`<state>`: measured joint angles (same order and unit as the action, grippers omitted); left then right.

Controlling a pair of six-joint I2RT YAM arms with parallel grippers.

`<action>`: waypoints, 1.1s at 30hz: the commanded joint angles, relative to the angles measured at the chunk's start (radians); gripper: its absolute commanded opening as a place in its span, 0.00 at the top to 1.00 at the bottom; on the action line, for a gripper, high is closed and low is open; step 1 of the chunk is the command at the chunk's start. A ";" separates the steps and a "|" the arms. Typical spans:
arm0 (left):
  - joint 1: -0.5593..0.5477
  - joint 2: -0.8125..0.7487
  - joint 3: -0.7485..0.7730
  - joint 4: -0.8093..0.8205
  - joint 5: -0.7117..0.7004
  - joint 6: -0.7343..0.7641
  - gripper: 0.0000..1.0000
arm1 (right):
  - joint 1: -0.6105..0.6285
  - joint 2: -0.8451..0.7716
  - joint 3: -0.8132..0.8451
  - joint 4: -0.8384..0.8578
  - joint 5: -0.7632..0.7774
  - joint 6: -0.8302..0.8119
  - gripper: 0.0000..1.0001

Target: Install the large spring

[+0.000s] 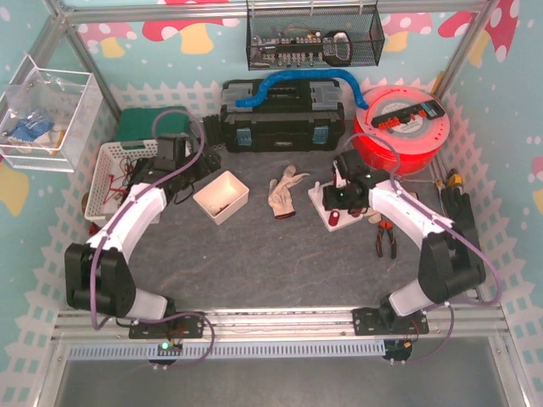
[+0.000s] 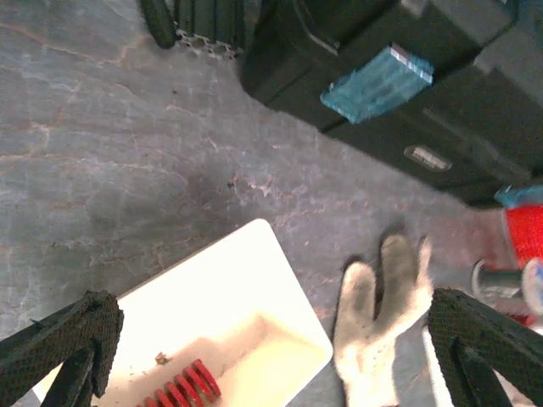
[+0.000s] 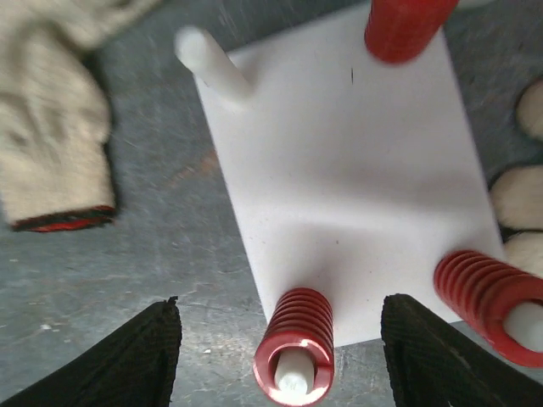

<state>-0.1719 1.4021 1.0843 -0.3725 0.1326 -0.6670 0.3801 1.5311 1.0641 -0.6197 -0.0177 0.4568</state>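
A white base plate (image 3: 356,170) with upright pegs lies under my right gripper (image 3: 280,339). That gripper stands open, its fingers on either side of a red spring (image 3: 294,360) seated on the near peg and touching neither. Two more red springs (image 3: 488,301) (image 3: 403,25) sit on other pegs, and one peg (image 3: 212,59) is bare. In the top view the right gripper (image 1: 341,197) hangs over the plate (image 1: 327,222). My left gripper (image 2: 271,356) is open and empty above a white bin (image 2: 254,280) that holds a red spring (image 2: 182,392).
A work glove (image 1: 287,193) lies between the bin (image 1: 221,197) and the plate. A black toolbox (image 1: 280,119) and a red cable reel (image 1: 405,127) stand at the back. Pliers (image 1: 386,237) lie right of the plate, and a white basket (image 1: 114,174) is at the left.
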 commanded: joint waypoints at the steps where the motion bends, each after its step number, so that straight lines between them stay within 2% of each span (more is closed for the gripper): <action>1: -0.042 0.059 0.099 -0.142 -0.010 0.263 0.07 | -0.003 -0.107 0.060 -0.068 0.023 0.013 0.33; 7: -0.053 0.108 0.134 -0.173 -0.117 0.607 0.35 | -0.003 -0.177 0.082 -0.087 0.028 0.039 0.33; 10: -0.043 0.179 0.160 -0.188 -0.135 0.759 0.46 | -0.003 -0.190 0.091 -0.091 0.013 0.052 0.33; 13: -0.037 0.273 0.202 -0.224 -0.076 0.834 0.46 | -0.003 -0.194 0.116 -0.094 -0.021 0.034 0.33; 24: -0.014 0.423 0.247 -0.249 -0.037 0.878 0.45 | -0.003 -0.241 0.142 -0.121 0.012 0.005 0.33; 26: -0.012 0.437 0.248 -0.250 -0.048 0.873 0.50 | -0.003 -0.254 0.136 -0.125 0.017 0.002 0.33; 33: -0.012 0.438 0.258 -0.250 -0.084 0.822 0.81 | -0.003 -0.266 0.132 -0.134 0.028 -0.003 0.33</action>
<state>-0.1875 1.8309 1.3094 -0.6109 0.0689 0.1741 0.3801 1.2755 1.1999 -0.7330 -0.0063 0.4641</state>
